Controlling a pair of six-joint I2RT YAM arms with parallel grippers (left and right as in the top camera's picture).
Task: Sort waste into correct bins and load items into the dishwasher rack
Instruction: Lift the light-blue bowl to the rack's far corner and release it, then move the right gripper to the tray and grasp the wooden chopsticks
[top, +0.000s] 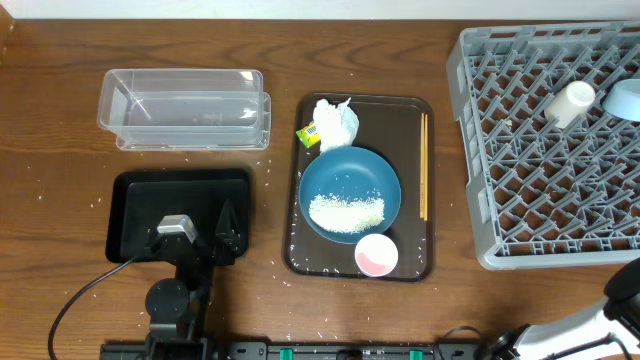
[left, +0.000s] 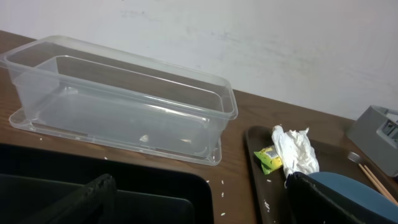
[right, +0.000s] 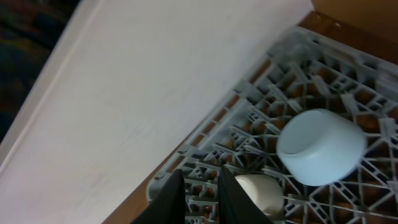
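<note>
The right wrist view showed the light-blue bowl (right: 320, 146) whole (overhead cropped it): pale, smooth, in the grey rack (right: 261, 118) near the white cup (right: 261, 194). The right gripper (right: 201, 173) stood narrowly parted, empty; the left gripper (top: 228, 232) gaped wide over the black tray (top: 135, 215).

No lettering to call out here, not a word or number legible in any view. The small yellow-green wrapper (top: 308, 133) (left: 268, 158), at the far left corner of the brown rectangular serving tray (top: 412, 110), shows some darker print, but it's too small and blurred to read.
</note>
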